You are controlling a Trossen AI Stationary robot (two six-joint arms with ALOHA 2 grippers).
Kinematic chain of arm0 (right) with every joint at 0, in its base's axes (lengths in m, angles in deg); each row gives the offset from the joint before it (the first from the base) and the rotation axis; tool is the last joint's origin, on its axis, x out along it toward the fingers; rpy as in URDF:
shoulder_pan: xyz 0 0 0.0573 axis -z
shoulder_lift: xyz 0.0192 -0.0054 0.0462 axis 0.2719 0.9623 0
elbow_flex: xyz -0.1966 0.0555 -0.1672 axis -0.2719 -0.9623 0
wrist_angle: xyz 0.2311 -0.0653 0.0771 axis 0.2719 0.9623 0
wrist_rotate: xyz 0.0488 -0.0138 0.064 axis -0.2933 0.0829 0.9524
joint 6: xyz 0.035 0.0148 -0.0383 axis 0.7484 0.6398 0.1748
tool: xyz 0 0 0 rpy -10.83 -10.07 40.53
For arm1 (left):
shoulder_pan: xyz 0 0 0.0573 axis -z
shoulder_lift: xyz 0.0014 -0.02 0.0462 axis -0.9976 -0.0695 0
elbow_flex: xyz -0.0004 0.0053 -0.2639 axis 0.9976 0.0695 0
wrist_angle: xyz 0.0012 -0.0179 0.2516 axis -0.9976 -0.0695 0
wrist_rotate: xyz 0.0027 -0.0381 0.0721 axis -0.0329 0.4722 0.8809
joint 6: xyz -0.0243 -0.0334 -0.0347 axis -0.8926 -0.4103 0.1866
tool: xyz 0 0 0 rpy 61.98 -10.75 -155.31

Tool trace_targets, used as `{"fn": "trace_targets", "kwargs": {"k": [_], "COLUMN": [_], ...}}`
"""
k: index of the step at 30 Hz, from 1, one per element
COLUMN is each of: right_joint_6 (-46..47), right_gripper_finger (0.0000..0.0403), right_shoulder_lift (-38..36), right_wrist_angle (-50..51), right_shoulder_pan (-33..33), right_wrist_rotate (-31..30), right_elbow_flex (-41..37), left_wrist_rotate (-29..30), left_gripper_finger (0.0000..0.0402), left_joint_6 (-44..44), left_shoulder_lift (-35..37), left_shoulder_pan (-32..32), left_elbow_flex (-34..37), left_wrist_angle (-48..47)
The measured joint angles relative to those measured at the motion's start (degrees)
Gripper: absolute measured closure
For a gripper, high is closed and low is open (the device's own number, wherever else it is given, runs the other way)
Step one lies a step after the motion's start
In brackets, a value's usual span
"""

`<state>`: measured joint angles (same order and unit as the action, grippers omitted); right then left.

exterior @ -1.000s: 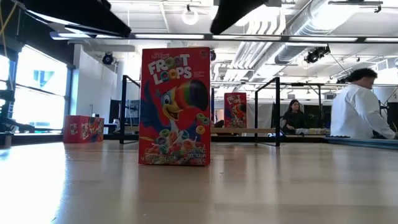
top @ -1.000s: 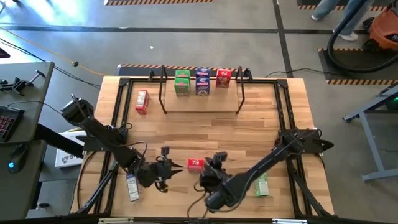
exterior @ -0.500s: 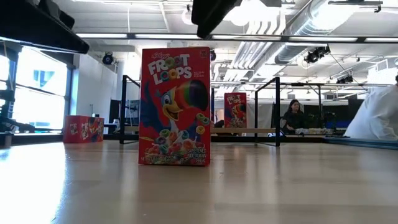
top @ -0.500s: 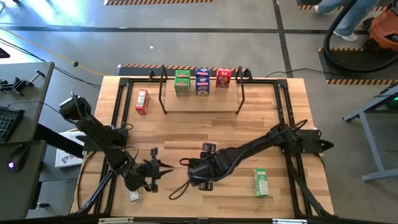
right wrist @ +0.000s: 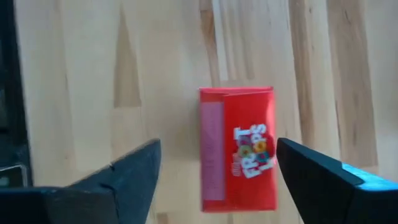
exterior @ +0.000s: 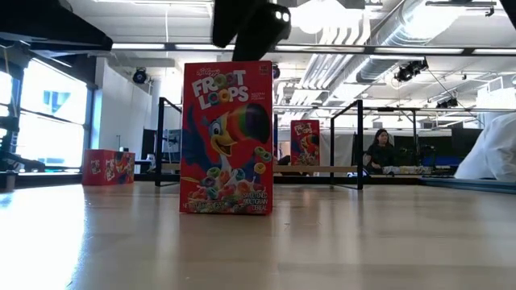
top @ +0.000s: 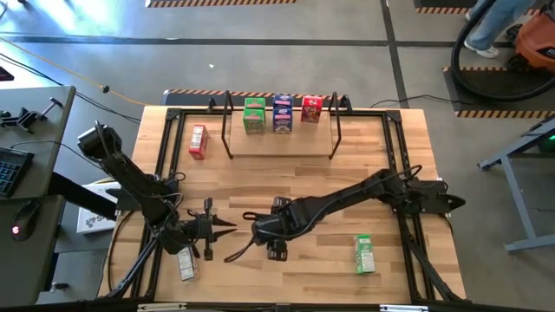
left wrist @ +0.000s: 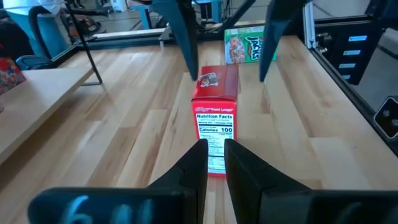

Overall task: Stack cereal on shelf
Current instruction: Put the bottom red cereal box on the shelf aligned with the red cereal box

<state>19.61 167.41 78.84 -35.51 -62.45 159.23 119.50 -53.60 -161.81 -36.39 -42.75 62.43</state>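
Note:
A red cereal box (left wrist: 214, 118) stands upright on the table near its front edge and shows large in the low view (exterior: 226, 137). My right gripper (top: 276, 229) hangs over it, pointing down and open. Its fingers (left wrist: 186, 43) stand on either side of the box's top (right wrist: 237, 149), apart from it. My left gripper (top: 232, 227) lies level to the box's left, shut on nothing, its tips (left wrist: 214, 146) short of the box. At the far edge stands the shelf (top: 282, 143), with a green (top: 254, 115), a blue (top: 283, 113) and a red box (top: 311, 108) upright on it.
A red box (top: 199, 141) lies left of the shelf. A green box (top: 365, 255) lies at the near right. Another box (top: 185, 260) lies by the near left frame rail. Bare wood (top: 286, 178) stretches between the shelf and the grippers. People move in the room beyond.
My right gripper has swung from the near edge toward the table's left, tipped to point down, and come over the red box. My left gripper has drawn back from the box toward the table's left edge. The box has stayed upright in place.

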Motion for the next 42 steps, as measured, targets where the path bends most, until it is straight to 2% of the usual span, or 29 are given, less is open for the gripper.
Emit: {"fn": "trace_targets", "kwargs": {"k": [13,20,23,26,32,35,38,42], "right_joint_6": [-0.3,-0.5,-0.6,-1.6,-5.2,-7.4,-10.5,-14.7], "right_gripper_finger": [0.0104,0.0143,0.0173,0.0201,0.0218,0.0219,0.0219,0.0219], "right_shoulder_lift": [1.8,2.5,2.5,2.5,2.3,2.1,2.0,-2.3], "right_wrist_angle": [1.2,1.4,1.5,1.3,2.3,5.3,10.3,11.9], "right_shoulder_pan": [1.4,1.9,2.1,2.1,2.1,2.3,3.1,6.5], "right_wrist_rotate": [-0.2,0.7,1.8,2.0,1.7,0.8,-1.1,-1.4], "right_elbow_flex": [0.0,0.0,0.0,0.0,2.6,6.3,11.0,9.2], "left_wrist_rotate": [0.9,0.7,-3.1,-8.5,-22.4,-27.6,-30.5,-33.6], "left_gripper_finger": [0.0355,0.0355,0.0355,0.0355,0.0355,0.0355,0.0355,0.0355], "left_joint_6": [0.1,0.4,1.3,2.8,9.0,10.5,10.1,9.2], "left_shoulder_lift": [0.0,-0.1,-0.1,-0.1,0.0,0.0,0.1,0.0], "left_shoulder_pan": [-0.1,-0.5,-2.5,-6.1,-14.7,-19.2,-23.3,-27.1], "left_elbow_flex": [0.0,0.0,0.4,3.6,13.5,17.2,19.1,20.3], "left_wrist_angle": [-0.1,-0.7,0.1,6.5,30.4,39.1,42.3,42.8]}}
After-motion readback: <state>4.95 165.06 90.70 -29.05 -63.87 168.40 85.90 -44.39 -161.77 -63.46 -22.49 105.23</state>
